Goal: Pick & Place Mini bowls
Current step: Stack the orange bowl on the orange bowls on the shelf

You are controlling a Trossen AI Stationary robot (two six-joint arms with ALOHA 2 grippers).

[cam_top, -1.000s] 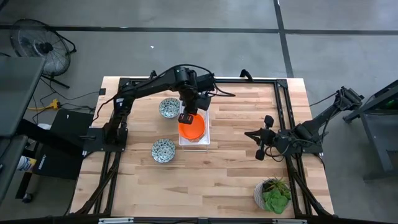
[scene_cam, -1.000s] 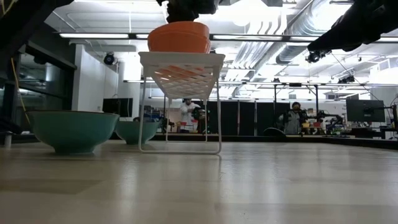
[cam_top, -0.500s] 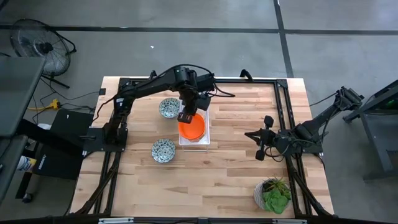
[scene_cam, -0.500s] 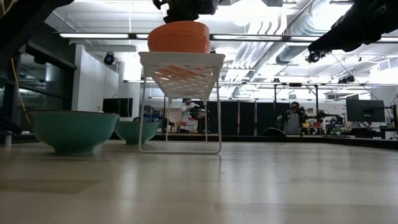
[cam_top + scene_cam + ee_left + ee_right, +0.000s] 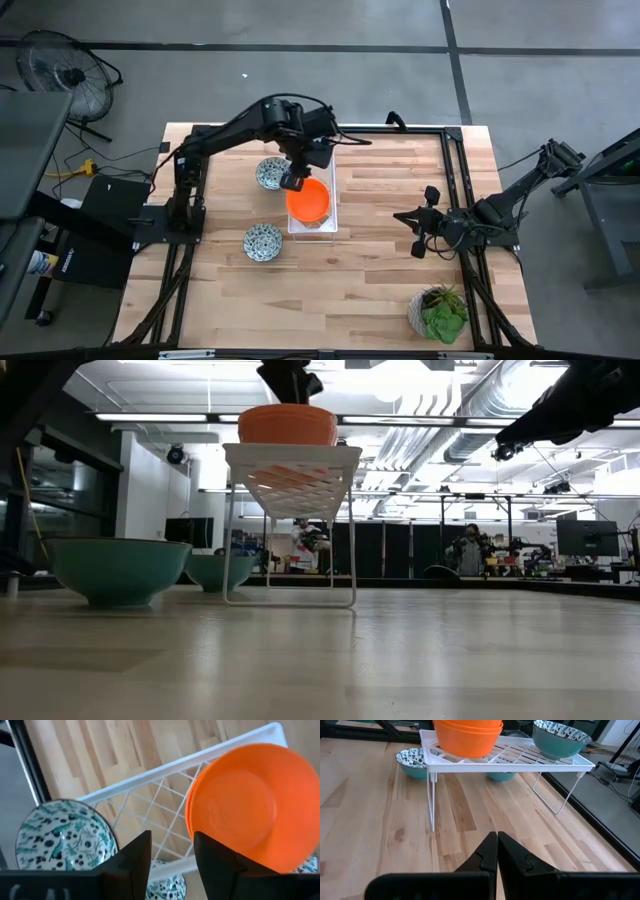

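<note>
A stack of orange-red mini bowls sits on the near part of the white lattice tray, which stands on thin legs. My left gripper hovers open just above the stack's left rim with nothing between its fingers. One patterned mini bowl sits on the tray's far end. Two more rest on the table left of the tray, one farther and one nearer. My right gripper waits shut to the right, above the table.
A potted green plant stands at the table's near right corner. Black frame rails run along the table's far edge and both sides. Bare wood lies between the tray and my right gripper.
My left gripper has opened and let go of the top orange-red bowl, then risen and drawn a little toward the table's far left. The bowl has dropped into the stack, which now stands lower on the tray.
</note>
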